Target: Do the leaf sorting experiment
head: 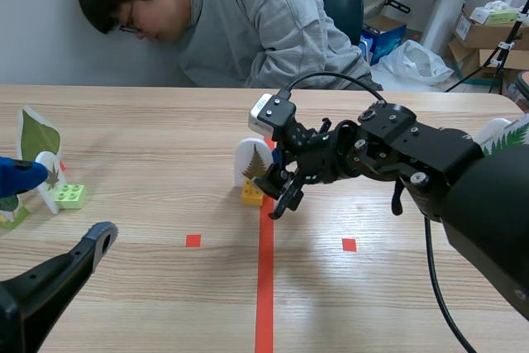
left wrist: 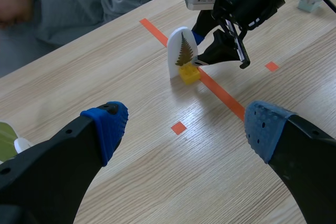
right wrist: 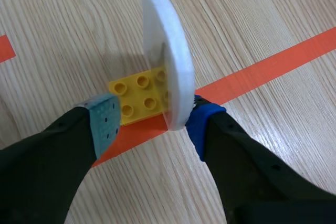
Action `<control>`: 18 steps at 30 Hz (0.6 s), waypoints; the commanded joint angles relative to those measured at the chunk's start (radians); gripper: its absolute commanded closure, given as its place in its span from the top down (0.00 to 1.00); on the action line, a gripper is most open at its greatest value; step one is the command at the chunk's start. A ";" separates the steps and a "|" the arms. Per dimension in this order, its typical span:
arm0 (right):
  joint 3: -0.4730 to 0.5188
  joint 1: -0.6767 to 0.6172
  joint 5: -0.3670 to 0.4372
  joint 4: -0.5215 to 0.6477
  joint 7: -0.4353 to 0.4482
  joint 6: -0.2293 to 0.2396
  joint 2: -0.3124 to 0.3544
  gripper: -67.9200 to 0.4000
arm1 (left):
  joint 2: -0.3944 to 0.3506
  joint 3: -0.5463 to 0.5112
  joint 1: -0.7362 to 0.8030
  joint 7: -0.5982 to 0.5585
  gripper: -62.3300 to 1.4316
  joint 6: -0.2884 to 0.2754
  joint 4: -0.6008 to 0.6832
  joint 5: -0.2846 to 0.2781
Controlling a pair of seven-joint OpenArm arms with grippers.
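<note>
Left claw (left wrist: 186, 129) wide | right claw (right wrist: 153, 121) closing astride leaf card (right wrist: 168, 51) | right wrist view: edge-on

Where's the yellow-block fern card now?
Scene view centre: the fern card stands on its yellow block on the tape line, between the open fingers of the right claw.

Wooden table (head: 149, 130), pale wall (head: 33, 31), cardboard boxes (head: 488, 35)

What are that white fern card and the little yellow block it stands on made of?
The white fern card looks like foam board or soft plastic: its thick edge is matte and faintly grainy; which one, I can't tell. The yellow block looks like hard moulded plastic: smooth, slightly glossy, with round studs on top, like a toy building brick.
</note>
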 commanded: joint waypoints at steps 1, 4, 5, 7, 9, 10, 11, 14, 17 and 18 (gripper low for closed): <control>0.007 0.023 0.008 0.027 0.015 -0.001 0.000 0.32 | 0.002 0.003 -0.003 -0.008 0.78 0.000 0.002 -0.011; 0.007 0.023 0.008 0.027 0.015 0.000 0.000 0.23 | 0.002 0.003 -0.003 -0.008 0.78 0.000 0.002 -0.011; 0.007 0.023 0.008 0.027 0.015 0.000 0.000 0.21 | 0.002 0.003 -0.003 -0.008 0.78 0.000 0.002 -0.011; 0.007 0.023 0.008 0.027 0.015 0.000 0.000 0.18 | 0.002 0.003 -0.003 -0.008 0.78 0.000 0.002 -0.011; 0.007 0.023 0.008 0.027 0.015 0.000 0.000 0.19 | 0.002 0.003 -0.003 -0.008 0.78 0.000 0.002 -0.011; 0.007 0.023 0.008 0.027 0.015 0.000 0.000 0.18 | 0.002 0.003 -0.003 -0.008 0.78 0.000 0.002 -0.011; 0.007 0.023 0.008 0.027 0.014 0.000 0.000 0.18 | 0.002 0.003 -0.003 -0.008 0.78 0.000 0.002 -0.011; 0.007 0.023 0.008 0.028 0.011 0.004 0.003 0.09 | 0.002 0.003 -0.003 -0.008 0.78 0.000 0.002 -0.011; 0.007 0.023 0.008 0.028 0.006 0.004 0.003 0.06 | 0.002 0.003 -0.003 -0.008 0.78 0.000 0.002 -0.011; 0.007 0.023 0.008 0.028 0.006 0.005 0.003 0.06 | 0.002 0.003 -0.003 -0.008 0.78 0.000 0.002 -0.011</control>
